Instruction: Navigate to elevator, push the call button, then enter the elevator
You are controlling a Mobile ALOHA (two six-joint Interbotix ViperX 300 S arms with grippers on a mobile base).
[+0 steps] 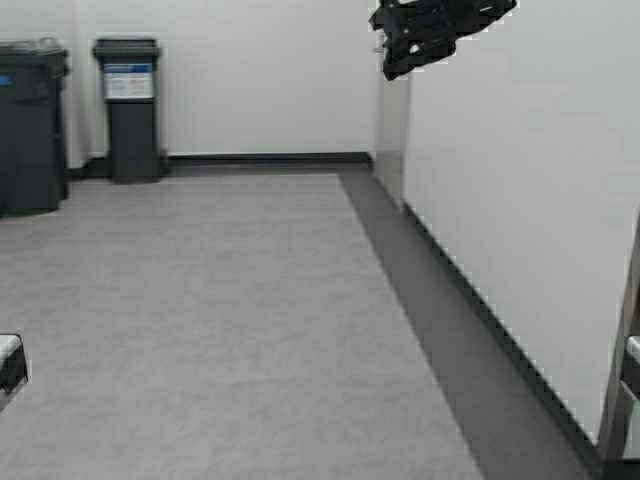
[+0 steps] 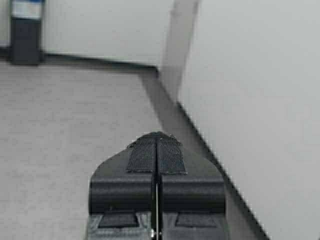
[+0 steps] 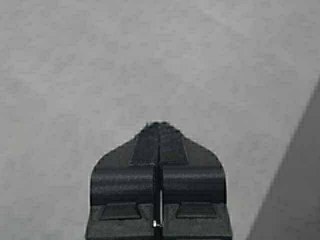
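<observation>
The elevator and the call button are out of view in all three views. My right gripper (image 1: 392,66) is raised high near the corner of the white wall (image 1: 520,200), tilted down. In the right wrist view it (image 3: 159,125) is shut on nothing, over grey floor. My left gripper (image 2: 157,135) is also shut and empty, held low and pointing down the hallway towards the wall corner (image 2: 170,65). Only a bit of the left arm (image 1: 8,365) shows at the edge of the high view.
Two dark wheeled bins (image 1: 128,105) (image 1: 30,125) stand against the far white wall. A dark floor border (image 1: 440,330) runs along the right wall. Open grey floor (image 1: 220,320) stretches ahead. A frame part (image 1: 628,380) shows at the right edge.
</observation>
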